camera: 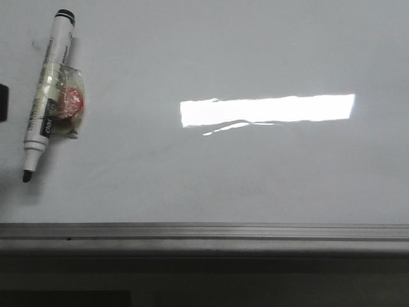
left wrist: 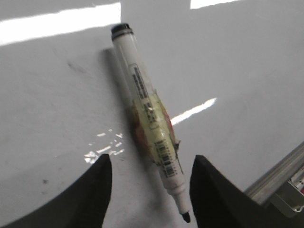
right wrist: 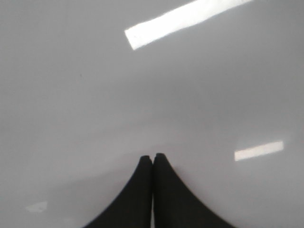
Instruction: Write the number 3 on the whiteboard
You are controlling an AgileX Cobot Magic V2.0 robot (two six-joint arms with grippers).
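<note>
Setting appears to be a lab or office test bench, though little background shows. Evidence: a glossy whiteboard [camera: 255, 166] laid flat as the working surface, grey metal rail [camera: 204, 231] at its edge, ceiling-light reflection [camera: 268, 110], taped dry-erase marker [camera: 46, 96].

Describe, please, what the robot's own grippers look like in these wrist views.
Only the fingers show. The left gripper has two broad, matte black fingers with rounded, curved outlines that taper toward the tips. The right gripper has the same smooth black fingers, ending in narrow rounded tips. No cables, markings or arm links are visible, and only a dark sliver of a gripper appears at the far left edge of the front view.
</note>
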